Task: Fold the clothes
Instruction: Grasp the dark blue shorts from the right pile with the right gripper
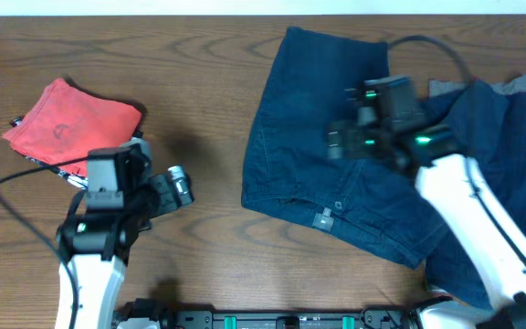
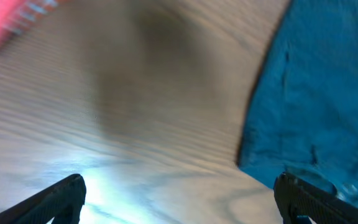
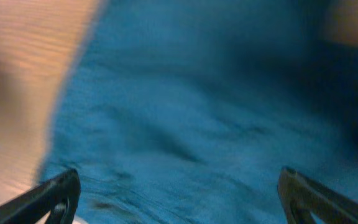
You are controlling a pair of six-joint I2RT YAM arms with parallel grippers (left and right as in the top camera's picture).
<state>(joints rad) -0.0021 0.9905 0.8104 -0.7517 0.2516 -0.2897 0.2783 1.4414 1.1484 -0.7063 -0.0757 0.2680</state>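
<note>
Clothes (image 1: 304, 119), navy denim and red, lie on the wood-grain table (image 1: 199, 73); left tool (image 2: 179, 185) and right tool (image 3: 179, 180) gape empty.

Looks like a robotics lab bench: wood-grain table (image 1: 208, 247) with a black mounting rail (image 1: 272, 320) along its near edge, loose black cable (image 1: 425, 37) looping at the far right, plain white strip (image 1: 153, 7) beyond the far edge.

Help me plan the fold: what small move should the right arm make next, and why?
Probably lower the right gripper onto the denim shorts: its jaws stand open above the flat cloth, holding nothing, so it must pinch some cloth before any fold.
</note>
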